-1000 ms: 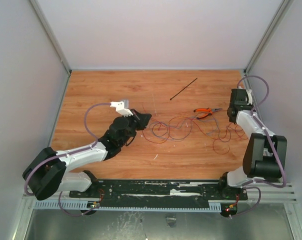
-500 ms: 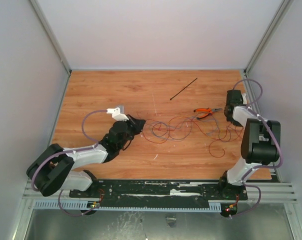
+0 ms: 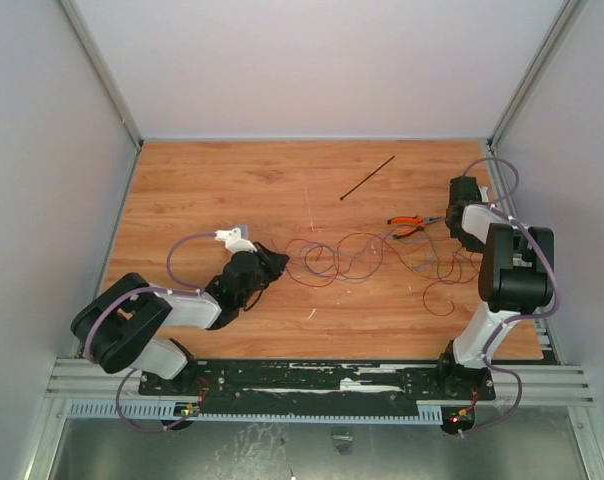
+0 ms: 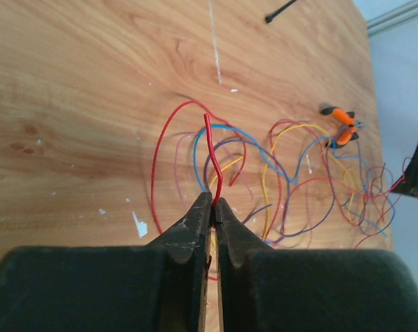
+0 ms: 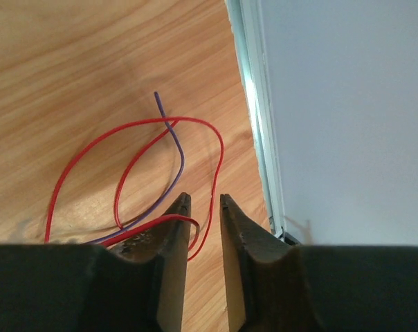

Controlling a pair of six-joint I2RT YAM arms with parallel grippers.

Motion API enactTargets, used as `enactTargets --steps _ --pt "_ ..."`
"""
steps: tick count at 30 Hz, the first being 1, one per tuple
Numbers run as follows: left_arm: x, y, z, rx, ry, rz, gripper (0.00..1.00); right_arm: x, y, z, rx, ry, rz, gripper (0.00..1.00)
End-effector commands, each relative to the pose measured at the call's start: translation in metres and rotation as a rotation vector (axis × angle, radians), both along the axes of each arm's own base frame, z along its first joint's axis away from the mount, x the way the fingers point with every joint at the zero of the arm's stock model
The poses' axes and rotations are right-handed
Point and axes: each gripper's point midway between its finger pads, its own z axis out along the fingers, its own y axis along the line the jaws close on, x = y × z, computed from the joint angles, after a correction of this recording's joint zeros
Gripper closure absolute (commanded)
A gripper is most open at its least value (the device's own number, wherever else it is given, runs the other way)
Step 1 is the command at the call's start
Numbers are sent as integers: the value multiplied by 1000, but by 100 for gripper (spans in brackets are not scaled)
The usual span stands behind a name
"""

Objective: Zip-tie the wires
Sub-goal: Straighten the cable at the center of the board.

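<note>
Early going on this one, by the look of it: nothing is bundled yet. The wires [image 3: 347, 255] lie in a loose, looping sprawl on the tabletop [image 3: 212, 190]. They run from just beside the orange-handled pliers [image 3: 410, 225] out to the left of them, with a few red loops trailing to the pliers' right and nearer the arms.

The zip tie [image 3: 368, 177] lies flat and straight on the far side of the pliers. It is apart from them, clear of every strand, and neither arm is near it.

The left tool [image 4: 213, 202] is at the end of the tangle away from the pliers, well apart from them. Its jaws are all but together, and one red strand rises from between the tips, pinched there.

The right tool [image 5: 204, 200] is just to the right of the pliers, low over the red and purple loops. Its jaws stand a little apart with bare wood showing through the gap. A red loop brushes past one finger, but nothing is clamped.

So what's done? One strand in hand, at most. What's left, as I read it, is nearly everything. The strands need drawing into one bunch, the tie has to be fetched and wrapped round them, then its tail threaded through the head and pulled tight.
</note>
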Motion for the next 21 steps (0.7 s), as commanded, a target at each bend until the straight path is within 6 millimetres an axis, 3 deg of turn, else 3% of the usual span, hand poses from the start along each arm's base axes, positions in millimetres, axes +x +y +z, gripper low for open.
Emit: enactTargets --steps 1,6,9,11,18,21 --pt "0 -4 -4 -52 8 -6 87 17 -2 13 -7 -29 6 73" --pt "-3 -6 -13 -58 35 -15 73 22 -5 18 -15 -13 22 57" --pt "-3 -5 -13 -58 38 -12 60 20 -3 17 5 5 31 50" --pt "-3 -5 -11 -58 36 -11 52 17 -1 16 14 16 35 37" --pt "-4 3 -5 -44 23 17 43 2 8 15 52 50 43 16" --pt "-3 10 3 -29 4 39 38 -2 12 26 58 56 48 13"
